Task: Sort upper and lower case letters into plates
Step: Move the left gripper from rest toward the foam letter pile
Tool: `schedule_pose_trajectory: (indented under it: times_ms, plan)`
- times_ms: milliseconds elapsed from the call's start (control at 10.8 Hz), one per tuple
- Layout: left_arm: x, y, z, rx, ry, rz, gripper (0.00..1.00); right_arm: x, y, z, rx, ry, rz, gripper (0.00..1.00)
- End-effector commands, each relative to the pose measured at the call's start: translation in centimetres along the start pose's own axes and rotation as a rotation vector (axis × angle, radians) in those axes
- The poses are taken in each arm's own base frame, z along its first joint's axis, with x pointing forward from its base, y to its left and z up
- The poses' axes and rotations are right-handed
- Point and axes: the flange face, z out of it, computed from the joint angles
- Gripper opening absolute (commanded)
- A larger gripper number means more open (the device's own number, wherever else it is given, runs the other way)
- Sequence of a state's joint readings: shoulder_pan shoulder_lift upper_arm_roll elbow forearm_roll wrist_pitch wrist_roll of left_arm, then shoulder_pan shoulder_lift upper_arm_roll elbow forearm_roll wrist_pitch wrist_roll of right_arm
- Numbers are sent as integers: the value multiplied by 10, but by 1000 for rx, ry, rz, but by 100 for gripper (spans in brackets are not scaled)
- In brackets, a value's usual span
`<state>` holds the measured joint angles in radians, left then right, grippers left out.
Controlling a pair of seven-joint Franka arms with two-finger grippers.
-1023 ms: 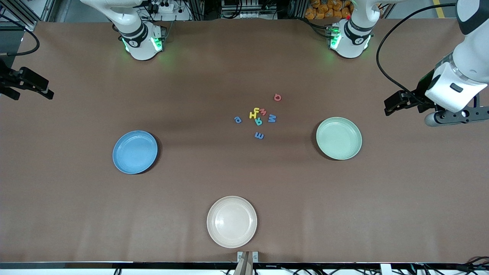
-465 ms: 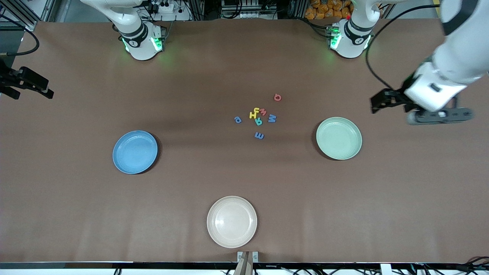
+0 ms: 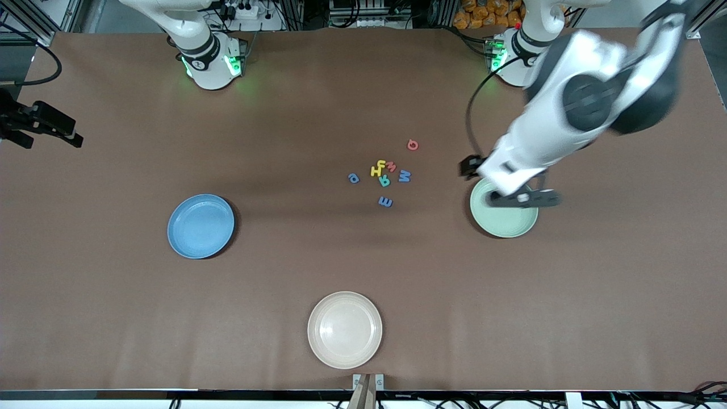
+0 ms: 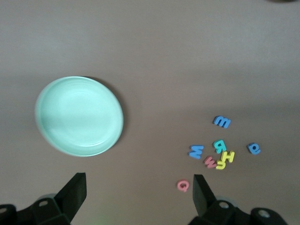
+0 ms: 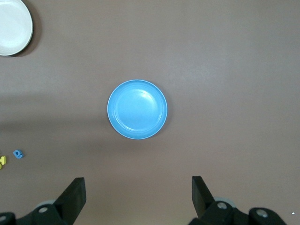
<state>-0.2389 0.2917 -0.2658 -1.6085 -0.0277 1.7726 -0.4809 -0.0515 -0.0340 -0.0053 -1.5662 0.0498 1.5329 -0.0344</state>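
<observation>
The letters [image 3: 386,173] are tiny flat pieces in red, yellow, teal and blue, lying flat on the brown table [image 3: 113,318] in a loose cluster near its middle, between the two task plates and somewhat closer to the green one. A red ring-shaped piece [image 3: 413,145] lies apart, farthest from the front camera. A yellow H [image 3: 376,170] touches a second yellow piece and a red piece [image 3: 391,167]; a teal piece [image 3: 384,181] lies just beside them. A blue M-shaped piece [image 3: 404,176] sits toward the left arm's end of the cluster, a small blue round piece [image 3: 354,178] toward the right arm's end. A blue piece [image 3: 385,201] lies nearest the front camera. The cluster's long axis runs roughly along the table's length; individual pieces are turned at differing angles.

The blue plate [image 3: 200,226] is round and shallow, toward the right arm's end. The green plate [image 3: 505,218] is alike in size, pale mint, toward the left arm's end. Nothing lies in either. A cream plate [image 3: 345,329] sits nearest the front camera.

The left gripper [image 3: 519,199] is over the green plate's rim; in the left wrist view its fingers [image 4: 75,190] are spread wide, holding nothing. The right gripper [image 5: 138,197] waits up off the table at the right arm's end, fingers spread, holding nothing.
</observation>
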Motion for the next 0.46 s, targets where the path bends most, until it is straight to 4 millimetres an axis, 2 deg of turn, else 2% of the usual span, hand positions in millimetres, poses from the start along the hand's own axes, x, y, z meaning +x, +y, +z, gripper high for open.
schedule_pose_trajectory:
  times_ms: [0, 186, 279, 372]
  plan:
    - [-30, 40, 69, -4, 7, -57, 100, 1, -2, 3, 2, -1, -2, 100]
    - [-59, 63, 117, 33, -22, -45, 100, 3, -8, 8, -4, -5, -17, 100]
    - [-68, 61, 137, 41, -28, -54, 100, 3, -9, 10, -4, -6, -18, 100]
    - [-85, 71, 157, 46, -28, -56, 100, 4, -8, 11, -5, -3, -16, 100]
